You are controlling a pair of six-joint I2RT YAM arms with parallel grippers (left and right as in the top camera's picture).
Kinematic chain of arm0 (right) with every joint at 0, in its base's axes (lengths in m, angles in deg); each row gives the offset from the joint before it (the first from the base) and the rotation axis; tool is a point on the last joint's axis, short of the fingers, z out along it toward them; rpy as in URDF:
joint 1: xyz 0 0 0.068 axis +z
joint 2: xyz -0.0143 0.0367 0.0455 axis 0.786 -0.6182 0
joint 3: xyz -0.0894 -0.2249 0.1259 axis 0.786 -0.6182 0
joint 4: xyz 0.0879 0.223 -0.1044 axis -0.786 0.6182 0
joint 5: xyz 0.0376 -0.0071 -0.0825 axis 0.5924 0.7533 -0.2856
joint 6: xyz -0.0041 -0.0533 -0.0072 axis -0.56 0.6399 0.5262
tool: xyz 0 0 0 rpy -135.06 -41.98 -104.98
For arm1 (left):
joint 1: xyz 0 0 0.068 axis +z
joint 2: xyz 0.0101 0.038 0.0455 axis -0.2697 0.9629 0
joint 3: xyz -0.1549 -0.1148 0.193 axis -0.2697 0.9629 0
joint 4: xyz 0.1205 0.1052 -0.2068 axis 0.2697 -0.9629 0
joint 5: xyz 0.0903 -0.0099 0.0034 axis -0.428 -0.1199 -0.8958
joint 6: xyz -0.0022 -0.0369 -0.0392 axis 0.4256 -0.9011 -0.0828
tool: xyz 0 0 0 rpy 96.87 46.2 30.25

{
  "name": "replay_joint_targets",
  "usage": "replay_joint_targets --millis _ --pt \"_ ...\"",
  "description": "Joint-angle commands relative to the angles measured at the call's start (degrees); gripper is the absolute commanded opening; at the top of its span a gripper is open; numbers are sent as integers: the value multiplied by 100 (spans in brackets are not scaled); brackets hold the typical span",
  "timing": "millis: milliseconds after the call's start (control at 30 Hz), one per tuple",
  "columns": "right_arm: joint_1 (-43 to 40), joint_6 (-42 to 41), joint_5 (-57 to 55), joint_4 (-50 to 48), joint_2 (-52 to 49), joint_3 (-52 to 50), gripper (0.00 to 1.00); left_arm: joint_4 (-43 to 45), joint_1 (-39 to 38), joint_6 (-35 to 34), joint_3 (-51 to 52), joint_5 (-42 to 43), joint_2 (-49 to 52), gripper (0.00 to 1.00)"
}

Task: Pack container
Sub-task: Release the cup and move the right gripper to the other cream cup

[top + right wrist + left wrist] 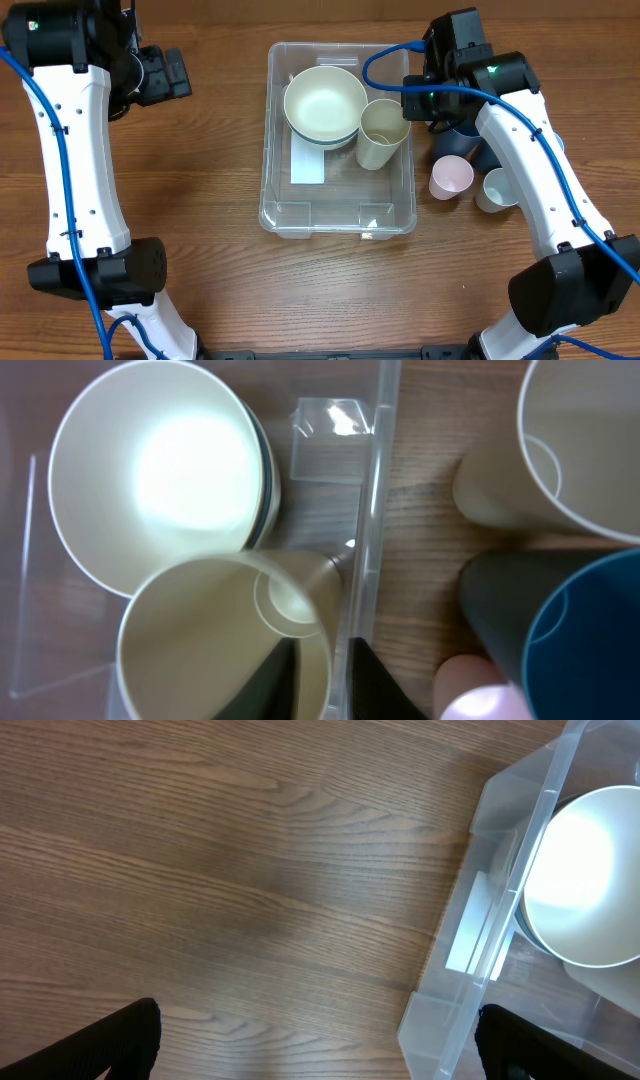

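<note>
- Two grippers are mine here, and only the right gripper [322, 682] is doing work. Its fingers are standing close together with the wall of the cream cup [382, 135] between them, one inside the rim and one outside. I am judging that it is letting go of this cup.
- My left gripper [180, 75] is hanging spread wide near the far left corner of the table [200, 250]. It is holding nothing and is not touching the container's left wall.
- The container [335, 205] is lying in the middle of the table, nearer to the far edge. The white label [308, 165] on its floor is partly covered.
- Stacked bowls [325, 100] are sitting in its far half, and the cream cup is standing just beside them, against the right wall.
- The step in hand, as I am reading it, is setting this cup into the container. I cannot tell if its bottom is touching the floor.
- For the next move I am thinking of opening the right fingers further and rising straight up, so the outer finger is not dragging on the clear wall or tipping the cup.
- A pink cup [450, 177], a pale cup [497, 188] and dark blue cups [452, 143] are waiting toward the right edge, outside the container.
</note>
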Motion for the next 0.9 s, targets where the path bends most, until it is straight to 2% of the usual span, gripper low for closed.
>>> replay_joint_targets --millis 0,67,167,300,500,667,867 --pt "11 28 -33 44 31 142 39 -11 -13 109 -46 -35 -22 100" --pt "11 28 -33 146 63 363 48 -11 -13 109 -46 -35 -22 100" --pt "-13 28 -37 378 160 870 56 -11 -13 109 -46 -35 -22 100" --pt "-247 26 -42 621 256 1488 72 -11 -13 109 -46 -35 -22 100" --pt "-994 24 -31 372 179 1646 73 -11 -11 109 -46 -33 -22 100" --pt "-1668 26 205 81 -267 1644 74 -11 -13 109 -46 -33 -22 100" --pt "-1980 31 448 -299 -911 1644 73 -11 -11 109 -46 -35 -22 100"
